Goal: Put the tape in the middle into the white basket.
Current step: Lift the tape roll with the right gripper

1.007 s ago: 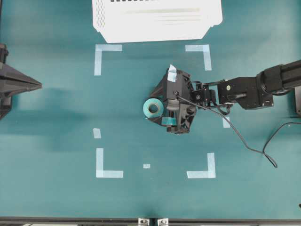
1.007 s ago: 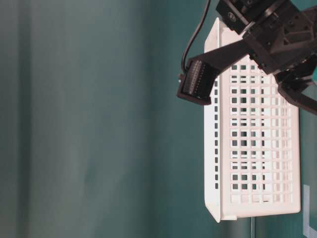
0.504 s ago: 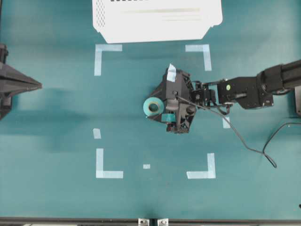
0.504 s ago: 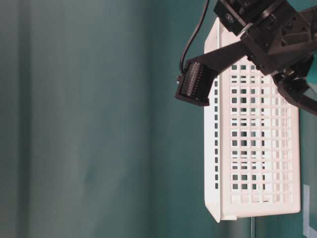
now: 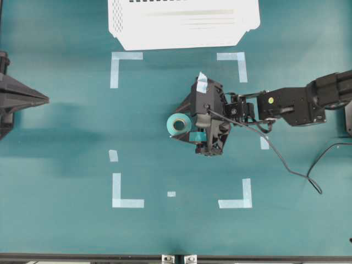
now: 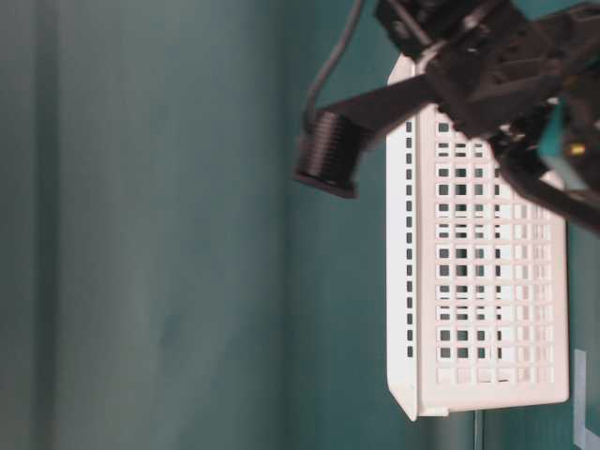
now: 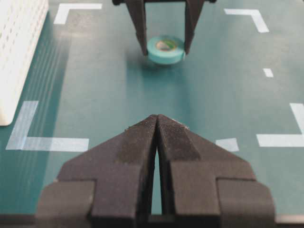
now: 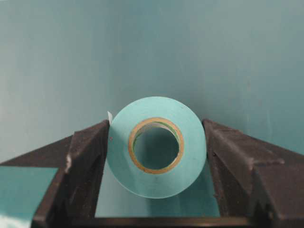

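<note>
Right gripper (image 8: pixel 156 147) jaws clamp the tape (image 8: pixel 156 146); left gripper (image 7: pixel 156 137) together, open table (image 5: pixel 66 231) around

Teal tabletop (image 5: pixel 66 231), pale tape corner marks (image 5: pixel 125 61), dark table edge (image 5: pixel 82 257) along the bottom, even lighting

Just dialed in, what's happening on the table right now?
The right gripper has its jaws closed on the small mint-teal ring of tape, near the middle of the teal table. The left gripper is shut and parked at the left side. The white perforated plastic basket sits at the far edge, with no tape in it yet.
</note>
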`<state>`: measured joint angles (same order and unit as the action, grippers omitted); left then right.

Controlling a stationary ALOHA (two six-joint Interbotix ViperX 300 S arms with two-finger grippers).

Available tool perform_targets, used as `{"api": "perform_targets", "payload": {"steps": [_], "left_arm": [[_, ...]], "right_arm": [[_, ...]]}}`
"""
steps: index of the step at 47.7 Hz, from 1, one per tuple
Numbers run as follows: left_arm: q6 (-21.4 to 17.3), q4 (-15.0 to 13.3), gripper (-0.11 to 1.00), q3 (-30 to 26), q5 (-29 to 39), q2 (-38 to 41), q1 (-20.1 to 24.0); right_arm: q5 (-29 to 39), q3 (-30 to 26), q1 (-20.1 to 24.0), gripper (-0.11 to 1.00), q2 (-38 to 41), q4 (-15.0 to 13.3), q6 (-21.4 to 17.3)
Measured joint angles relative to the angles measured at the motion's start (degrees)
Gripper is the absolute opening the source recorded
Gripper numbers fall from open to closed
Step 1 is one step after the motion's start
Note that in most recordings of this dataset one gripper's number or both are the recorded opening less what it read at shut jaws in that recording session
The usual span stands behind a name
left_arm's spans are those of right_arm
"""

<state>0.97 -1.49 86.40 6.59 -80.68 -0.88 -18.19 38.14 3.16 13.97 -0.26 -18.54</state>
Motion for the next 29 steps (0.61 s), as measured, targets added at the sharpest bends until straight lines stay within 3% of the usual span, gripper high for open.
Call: {"api": "perform_targets", "payload": {"steps": [29], "left_arm": [[0.0, -0.09, -0.11, -0.09, 0.0, 0.0, 0.0]], "right_arm": [[7.29, 0.35, 0.0, 0.67, -12.22, 0.0, 0.0]]}}
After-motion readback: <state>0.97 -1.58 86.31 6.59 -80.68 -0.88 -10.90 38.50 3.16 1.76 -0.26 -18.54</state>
